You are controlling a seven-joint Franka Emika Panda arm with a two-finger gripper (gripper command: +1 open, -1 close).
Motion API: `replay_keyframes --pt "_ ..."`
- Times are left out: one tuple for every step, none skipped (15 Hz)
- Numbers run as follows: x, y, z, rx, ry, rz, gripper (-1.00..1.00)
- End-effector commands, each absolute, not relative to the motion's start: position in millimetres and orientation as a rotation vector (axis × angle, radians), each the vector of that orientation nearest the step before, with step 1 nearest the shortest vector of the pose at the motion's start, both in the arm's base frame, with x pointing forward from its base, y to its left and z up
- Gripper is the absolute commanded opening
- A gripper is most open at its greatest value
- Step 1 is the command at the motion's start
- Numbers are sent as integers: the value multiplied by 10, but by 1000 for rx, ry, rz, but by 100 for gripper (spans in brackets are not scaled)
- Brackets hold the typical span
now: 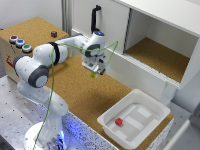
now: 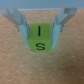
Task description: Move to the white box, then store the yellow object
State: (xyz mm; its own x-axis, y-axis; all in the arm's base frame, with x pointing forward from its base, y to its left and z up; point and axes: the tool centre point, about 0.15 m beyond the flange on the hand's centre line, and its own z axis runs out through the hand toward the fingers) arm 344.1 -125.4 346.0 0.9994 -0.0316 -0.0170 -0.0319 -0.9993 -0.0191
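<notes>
End effector [image 1: 94, 71] closed on the yellow-green block [image 2: 39, 38], apparently clear of the cork table [image 1: 85, 100], though the exterior view is soft. The white bin [image 1: 153, 107], holding a small red object [image 1: 119, 121], lies well apart. Risk: the block, pinched near the fingertips [image 2: 22, 30], may slip in transit or clip the bin's rim.

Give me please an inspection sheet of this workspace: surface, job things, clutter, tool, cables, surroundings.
Surface: cork tabletop.
Job's things: white box at the exterior view's lower right; yellow object held above the cork, not yet stored.
Clutter: small red object inside the box; dark small item far back.
Grippers: tool shut on the yellow object.
Cables: green cable along the arm.
Surroundings: white cabinet, button panel.
</notes>
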Motion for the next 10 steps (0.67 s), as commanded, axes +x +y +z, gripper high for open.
replay_keyframes --pt "3199 -2407 3474 -3109 255 -108 -100" --pt "3157 -2591 3489 -3111 311 -115 -100" --pt "3123 -2736 3500 -3105 362 -132 -100" --pt "3078 -2901 3505 -3110 428 -140 -100" --pt "3032 -3056 3499 -3099 498 -161 -100" --pt "2995 -3213 3461 -3090 558 -174 -100" --pt "2973 -3336 3406 -3085 605 -182 -100" --pt "2951 -3460 3329 -3065 658 -191 -100" --pt "2937 -3552 3248 -3050 706 -200 -100" --pt "2925 -3621 3174 -3035 742 -207 -100"
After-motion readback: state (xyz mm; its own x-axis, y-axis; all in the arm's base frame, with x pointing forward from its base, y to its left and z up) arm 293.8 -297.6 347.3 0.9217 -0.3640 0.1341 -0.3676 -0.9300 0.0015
